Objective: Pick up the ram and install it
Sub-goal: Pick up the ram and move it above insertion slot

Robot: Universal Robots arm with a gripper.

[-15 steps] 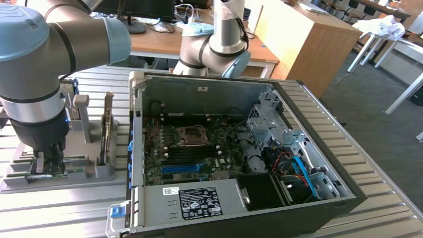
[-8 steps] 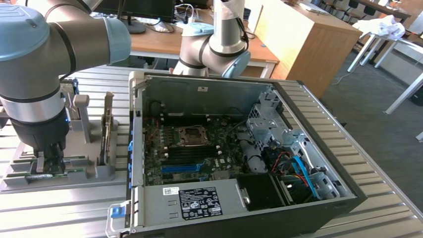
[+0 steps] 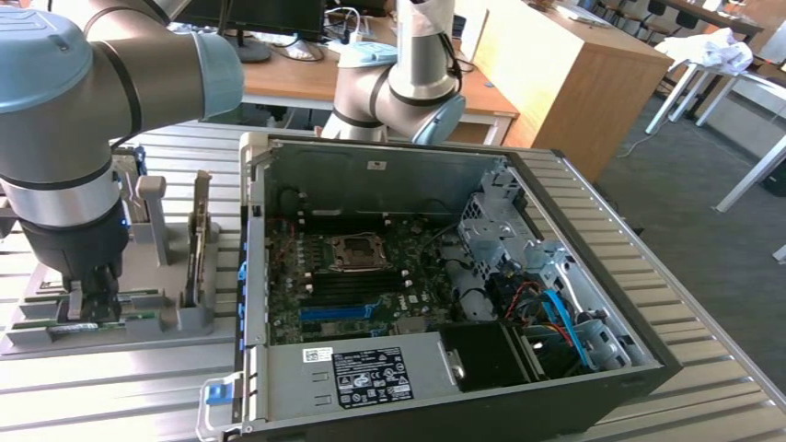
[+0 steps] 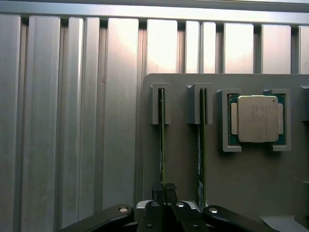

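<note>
Gripper (image 4: 164,187) is clamped on the ram (image 4: 161,135), fingers pressed together with the thin green board pinched edge-on between them. The ram stands on edge in a slot of the grey holder (image 4: 183,96), its far end seated in a small grey bracket. A second stick (image 4: 202,145) stands parallel in the neighbouring slot, apart from the fingers, between the ram and a processor chip (image 4: 258,118) that lies flat in its own corner-bracketed pocket of the same holder. In the exterior view the arm (image 3: 74,120) comes straight down over the holder, which sits on the ribbed metal table (image 3: 123,391) just beside the open computer case (image 3: 368,180), on the exterior view's left of it. The gripper is low at the holder, well apart from the case. Inside the case the motherboard (image 3: 368,276) is exposed, with a bare processor socket (image 3: 356,250) and dark memory slots (image 3: 363,281) just below it; whether anything is seated in those slots is too small to tell. A power supply (image 3: 356,373) with a white-and-black label sits at the near edge of the case. A second arm (image 3: 411,83) stands behind the case.
</note>
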